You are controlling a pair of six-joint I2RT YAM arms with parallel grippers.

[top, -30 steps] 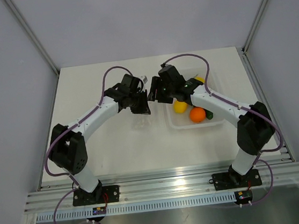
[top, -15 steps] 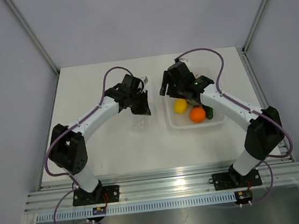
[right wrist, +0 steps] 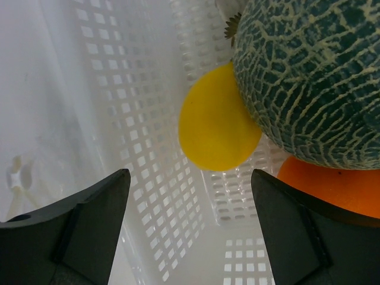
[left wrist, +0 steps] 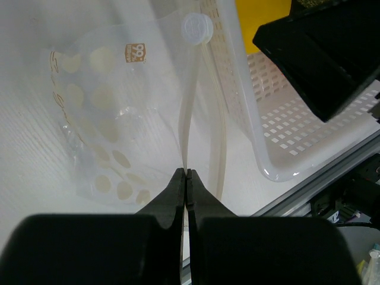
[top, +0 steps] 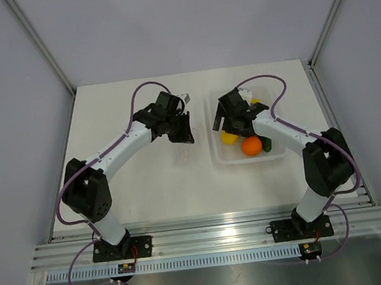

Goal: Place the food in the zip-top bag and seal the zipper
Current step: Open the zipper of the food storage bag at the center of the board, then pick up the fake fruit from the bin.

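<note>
Early stage, nothing is bagged yet. Your lemon [right wrist: 217, 124] lies in the tray [right wrist: 136, 89], touching the melon [right wrist: 309, 77], with the orange [right wrist: 332, 190] close by under the melon's edge; neither gripper is on it. The right gripper [right wrist: 189, 184] hangs over the tray with its jaws wide apart and nothing between them. The lemon sits roughly in line with the gap but beyond the tips, so I'd call this lining up for the pick, not a grasp. The left gripper [left wrist: 186, 175] has its jaws together, clamped on the mouth edge of the bag [left wrist: 101, 119]. It holds that edge up while the rest of the bag hangs down to the surface [top: 103, 104], just beside the tray's outer wall. The zipper [left wrist: 185, 130] looks unsealed to me: 2 thin strips run apart below the round white tab [left wrist: 196, 28], so the mouth seems parted, though how wide I can't tell through the clear plastic. Done so far: 1 thing, the bag edge is gripped and presented. Left, by my read: 3 things. You need to close on the lemon without dragging the melon, carry it over the tray wall into the mouth, then press the zipper shut along its length.
</note>
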